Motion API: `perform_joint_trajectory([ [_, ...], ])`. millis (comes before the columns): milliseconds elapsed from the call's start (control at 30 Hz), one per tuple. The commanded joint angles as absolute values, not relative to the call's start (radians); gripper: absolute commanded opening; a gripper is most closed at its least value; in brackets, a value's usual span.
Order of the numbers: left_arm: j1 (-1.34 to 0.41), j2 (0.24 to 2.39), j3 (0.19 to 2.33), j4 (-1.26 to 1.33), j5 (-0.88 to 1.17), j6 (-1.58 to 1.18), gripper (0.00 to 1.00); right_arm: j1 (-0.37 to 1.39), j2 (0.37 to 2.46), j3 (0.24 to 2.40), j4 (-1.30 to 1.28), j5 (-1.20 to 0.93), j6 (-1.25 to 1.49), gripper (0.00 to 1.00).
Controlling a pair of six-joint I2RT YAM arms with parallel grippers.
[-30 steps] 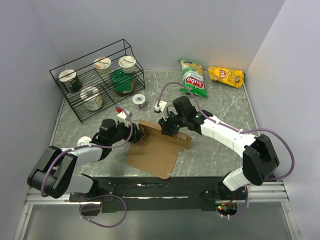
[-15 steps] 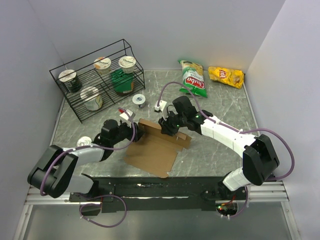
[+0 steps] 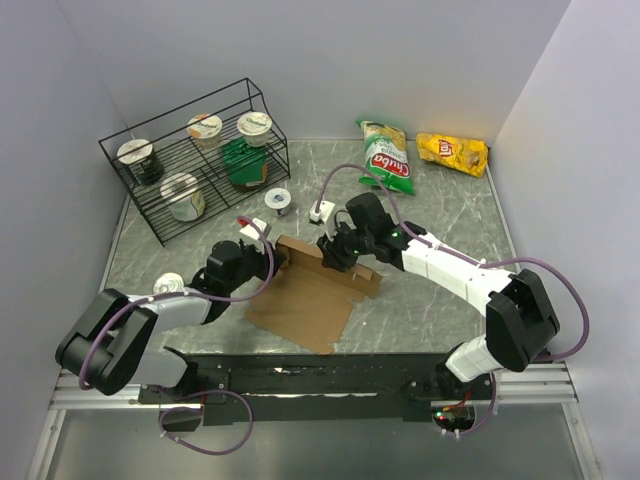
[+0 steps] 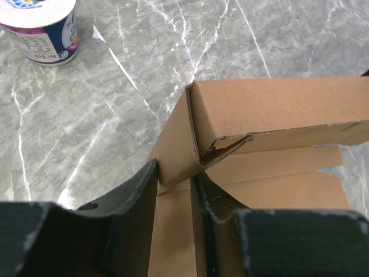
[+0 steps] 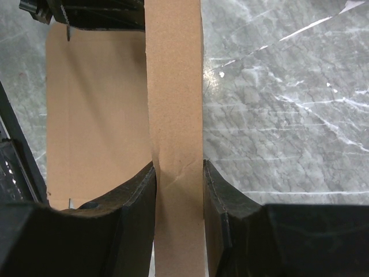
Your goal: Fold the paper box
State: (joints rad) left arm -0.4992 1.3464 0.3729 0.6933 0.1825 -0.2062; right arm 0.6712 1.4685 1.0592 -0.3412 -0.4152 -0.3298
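Note:
The paper box (image 3: 312, 292) is a brown cardboard sheet lying mid-table with its far wall folded upright. My left gripper (image 3: 268, 258) is at that wall's left corner. In the left wrist view its jaws straddle the corner flap (image 4: 176, 144), both fingers pressed against the cardboard (image 4: 271, 109). My right gripper (image 3: 345, 255) holds the wall further right. In the right wrist view it is shut on the upright strip (image 5: 173, 86), which shows a small crease between the fingers (image 5: 141, 190). The flat panel (image 5: 98, 115) lies to its left.
A wire rack (image 3: 190, 165) with several cups stands at the back left. A yogurt cup (image 3: 277, 201) (image 4: 40, 29) sits just beyond the box, and another cup (image 3: 168, 284) lies beside the left arm. Green (image 3: 388, 155) and yellow (image 3: 452, 152) chip bags lie at the back right.
My left gripper has stayed at the box's left corner and narrowed its jaws around the flap. The right gripper has kept its hold and place.

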Motion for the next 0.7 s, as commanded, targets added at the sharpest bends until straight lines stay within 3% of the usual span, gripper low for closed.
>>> perform_joint_trajectory([
  [0, -0.521, 1.348, 0.394, 0.820, 0.069, -0.247, 0.28, 0.681, 1.416, 1.034, -0.321, -0.480, -0.314, 0.31],
  [300, -0.617, 1.382, 0.360, 0.922, -0.126, -0.310, 0.25, 0.681, 1.414, 1.003, -0.273, -0.462, -0.265, 0.31],
  [667, -0.710, 1.440, 0.390, 0.855, -0.582, -0.388, 0.18, 0.684, 1.417, 0.996, -0.261, -0.407, -0.198, 0.30],
])
